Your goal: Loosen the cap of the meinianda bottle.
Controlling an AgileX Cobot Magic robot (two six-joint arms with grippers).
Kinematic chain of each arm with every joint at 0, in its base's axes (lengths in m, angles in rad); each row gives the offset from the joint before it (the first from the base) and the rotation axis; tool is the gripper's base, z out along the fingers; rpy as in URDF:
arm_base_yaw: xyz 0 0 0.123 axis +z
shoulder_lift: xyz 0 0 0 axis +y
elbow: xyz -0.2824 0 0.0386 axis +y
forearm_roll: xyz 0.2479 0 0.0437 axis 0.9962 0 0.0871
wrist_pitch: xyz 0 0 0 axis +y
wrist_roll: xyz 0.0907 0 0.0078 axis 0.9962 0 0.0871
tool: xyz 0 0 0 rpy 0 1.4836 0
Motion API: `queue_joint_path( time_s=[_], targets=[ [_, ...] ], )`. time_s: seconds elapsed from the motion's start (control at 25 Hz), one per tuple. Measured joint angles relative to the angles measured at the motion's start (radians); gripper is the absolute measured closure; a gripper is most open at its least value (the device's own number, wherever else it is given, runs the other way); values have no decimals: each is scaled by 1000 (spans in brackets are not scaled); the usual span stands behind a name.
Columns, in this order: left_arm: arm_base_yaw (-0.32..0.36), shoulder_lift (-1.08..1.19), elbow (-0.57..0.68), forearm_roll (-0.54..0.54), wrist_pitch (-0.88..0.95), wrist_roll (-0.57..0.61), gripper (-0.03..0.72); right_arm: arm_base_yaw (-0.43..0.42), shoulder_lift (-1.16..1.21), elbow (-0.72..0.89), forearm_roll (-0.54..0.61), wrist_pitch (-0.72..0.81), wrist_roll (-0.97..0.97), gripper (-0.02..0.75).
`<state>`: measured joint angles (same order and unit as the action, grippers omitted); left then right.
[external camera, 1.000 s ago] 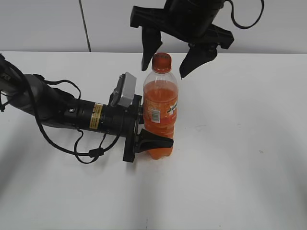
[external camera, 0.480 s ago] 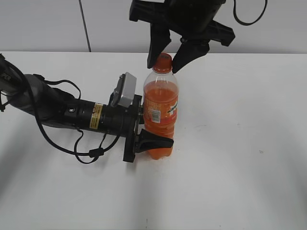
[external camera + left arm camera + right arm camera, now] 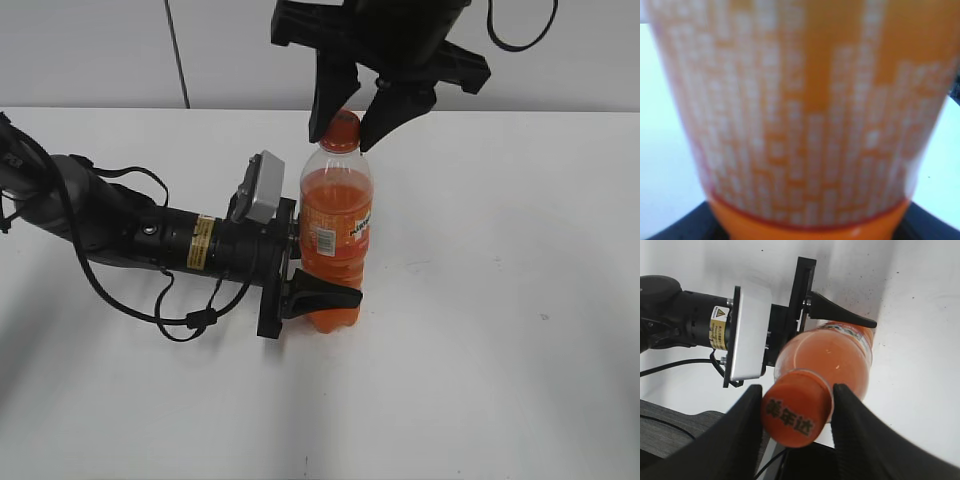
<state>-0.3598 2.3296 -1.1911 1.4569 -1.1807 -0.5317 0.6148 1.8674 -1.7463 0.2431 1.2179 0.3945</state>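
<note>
Small round orange-red plastic screw cap [image 3: 797, 414] atop the clear plastic meinianda bottle of orange drink [image 3: 335, 240], upright on the white desk [image 3: 500, 350]. The right gripper [image 3: 348, 122], spread wide a second ago, has now clenched its jaws on the cap; twisting can begin. The left gripper [image 3: 300, 285] clamps the bottle's body.

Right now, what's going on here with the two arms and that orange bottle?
The left gripper holds the meinianda bottle around its lower body, keeping it upright on the white table. The right gripper reaches down from above, with its jaws on either side of the cap, touching it or nearly so. The cap is on the neck; nothing shows it loosened yet.
</note>
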Motion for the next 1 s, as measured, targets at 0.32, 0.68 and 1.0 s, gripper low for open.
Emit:
queue_joint_path(
  time_s=[0.32,0.68,1.0],
  targets=[
    [-1,0,0,-2,1,-1,285,0,0,0,-8,-1,-322,427],
    [-1,0,0,-2,1,-1,285,0,0,0,-12,-1,-728,447],
    [-1,0,0,1,1,-1,285,0,0,0,-2,-1,-1016,458]
  ],
)
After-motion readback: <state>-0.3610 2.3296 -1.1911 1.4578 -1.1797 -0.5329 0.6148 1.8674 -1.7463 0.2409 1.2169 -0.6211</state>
